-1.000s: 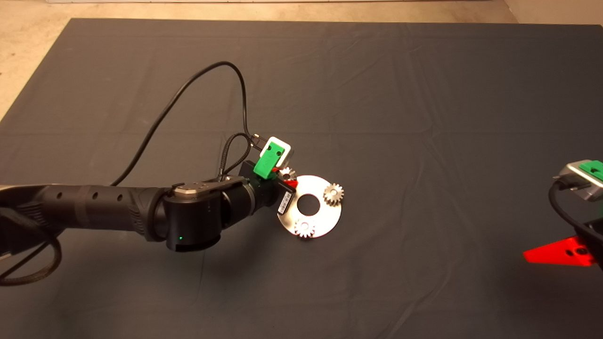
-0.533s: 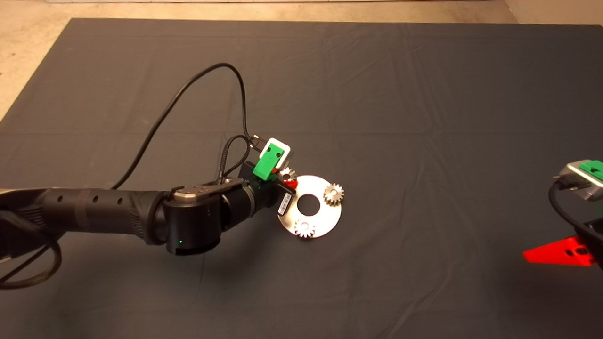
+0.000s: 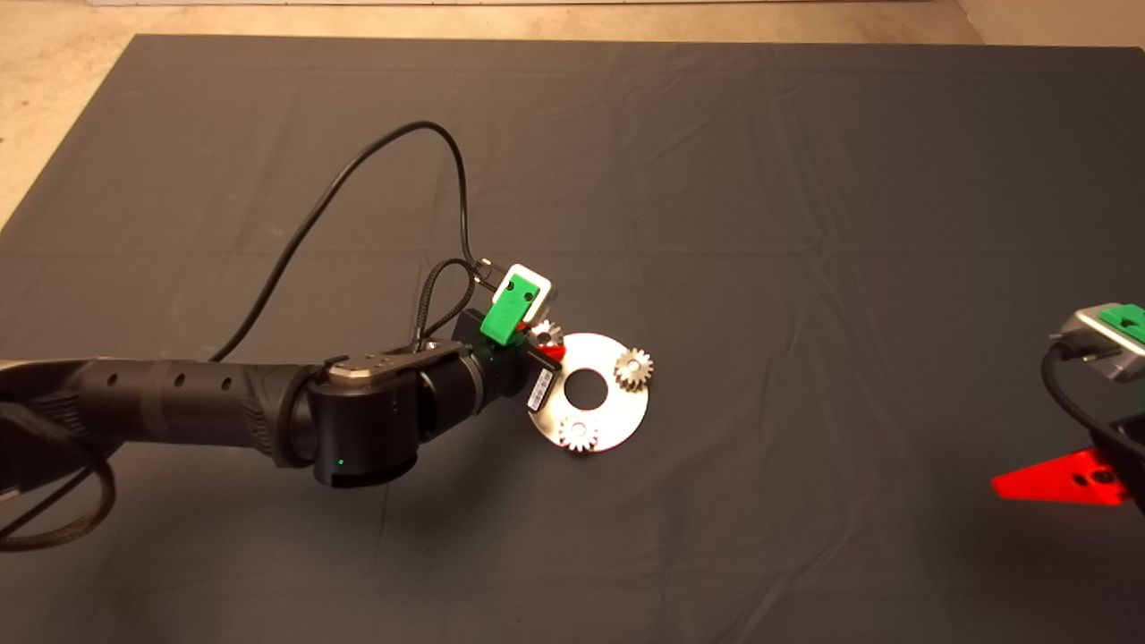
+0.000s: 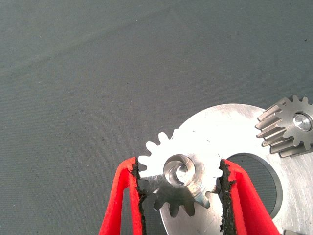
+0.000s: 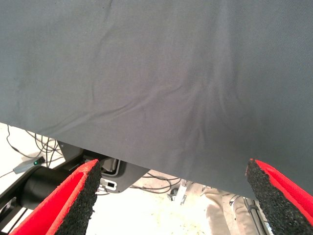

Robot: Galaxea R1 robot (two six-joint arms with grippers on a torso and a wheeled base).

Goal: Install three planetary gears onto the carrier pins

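The white-silver carrier disc (image 3: 608,398) lies mid-mat with a central hole. Two planetary gears (image 3: 633,368) (image 3: 578,434) sit on it at its right and near edges. A carrier pin's tip (image 4: 301,122) shows in the bore of one seated gear (image 4: 288,128). My left gripper (image 3: 547,343) is at the disc's far-left edge, shut on the third gear (image 4: 178,176). Its black pads (image 4: 138,188) press on the teeth from both sides. That gear overlaps the disc's rim (image 4: 220,122). I cannot tell whether it sits on a pin. My right gripper (image 3: 1060,477) waits at the lower right, open.
The left arm's black cable (image 3: 358,170) loops above the mat behind the wrist. The dark mat (image 3: 760,224) is wrinkled, with pale floor beyond its far edge. The right wrist view shows the mat (image 5: 156,73) and cables on the floor past its edge.
The left arm's elbow has hardly moved. The gripper and its gear stay at the same spot on the disc's edge. The right arm has not moved.
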